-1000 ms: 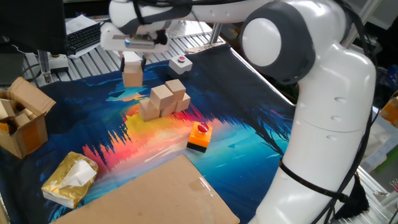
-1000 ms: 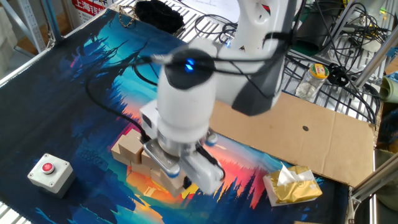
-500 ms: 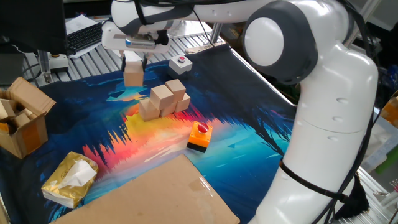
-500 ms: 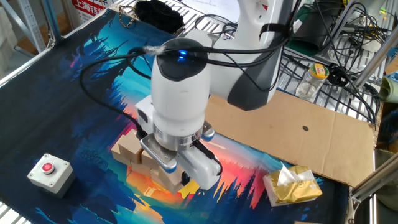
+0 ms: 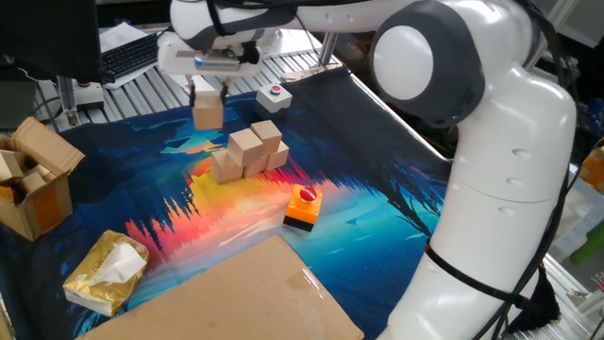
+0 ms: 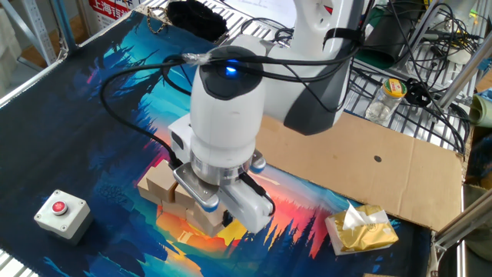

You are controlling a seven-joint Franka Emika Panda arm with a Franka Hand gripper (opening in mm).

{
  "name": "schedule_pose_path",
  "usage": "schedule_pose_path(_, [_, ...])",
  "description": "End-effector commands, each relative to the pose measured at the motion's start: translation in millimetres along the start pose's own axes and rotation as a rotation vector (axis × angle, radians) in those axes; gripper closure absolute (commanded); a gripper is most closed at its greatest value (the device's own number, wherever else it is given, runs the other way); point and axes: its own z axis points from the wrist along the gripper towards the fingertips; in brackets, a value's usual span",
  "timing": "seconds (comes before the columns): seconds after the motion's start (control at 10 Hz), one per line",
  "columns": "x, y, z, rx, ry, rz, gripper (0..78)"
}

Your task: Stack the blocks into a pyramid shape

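The tool (image 5: 208, 87) had drifted slightly toward the stack since a moment before, its fingers clamped on a smooth tan wooden cube (image 5: 208, 110) held in the air. Below and just beyond it, the other plain cubes (image 5: 249, 151) sat bunched together on the counter's glossy, brightly printed mat (image 5: 377, 217), an orange-and-black button box (image 5: 303, 208) farther off.
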Motion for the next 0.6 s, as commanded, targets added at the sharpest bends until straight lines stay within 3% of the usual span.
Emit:
schedule_pose_path(0.1, [-6.2,-37.0,-16.4,-0.006,0.006,-0.092,76.3])
schedule_pose_path(0.3, [-7.7,-47.6,-15.9,-0.012,0.000,-0.117,76.3])
schedule_pose_path(0.6, [3.2,-62.6,-12.9,-0.011,-0.011,-0.163,76.3])
